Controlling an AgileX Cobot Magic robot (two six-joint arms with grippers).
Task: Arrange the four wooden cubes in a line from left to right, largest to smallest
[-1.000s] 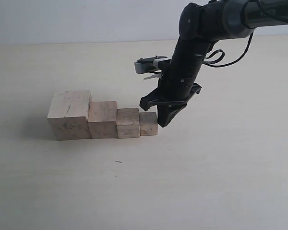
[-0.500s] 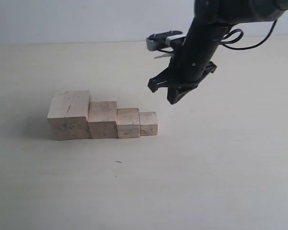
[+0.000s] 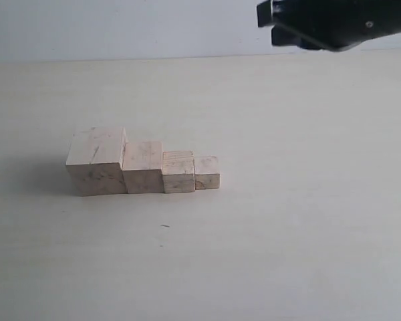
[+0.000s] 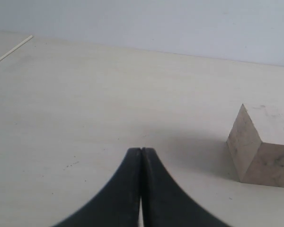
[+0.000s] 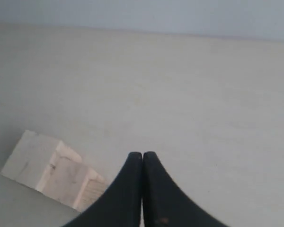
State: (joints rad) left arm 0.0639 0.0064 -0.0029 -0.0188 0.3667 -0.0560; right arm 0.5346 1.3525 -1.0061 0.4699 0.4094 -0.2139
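Four pale wooden cubes stand side by side in a touching row on the table. From the left come the largest cube point(image 3: 96, 160), the second cube point(image 3: 144, 166), the third cube point(image 3: 178, 172) and the smallest cube point(image 3: 206, 172). The largest cube point(image 4: 262, 144) also shows in the left wrist view, off to one side of my left gripper point(image 4: 141, 150), which is shut and empty. My right gripper point(image 5: 142, 154) is shut and empty, high above the table, with the cube row point(image 5: 52, 170) below it. Part of the right arm point(image 3: 334, 23) shows at the top right.
The pale table point(image 3: 294, 221) stretches all round the cubes. A light wall rises behind its far edge point(image 3: 120, 59).
The right arm has lifted up and away to the right from beside the smallest cube, leaving most of the exterior view. The cubes stay in their row.
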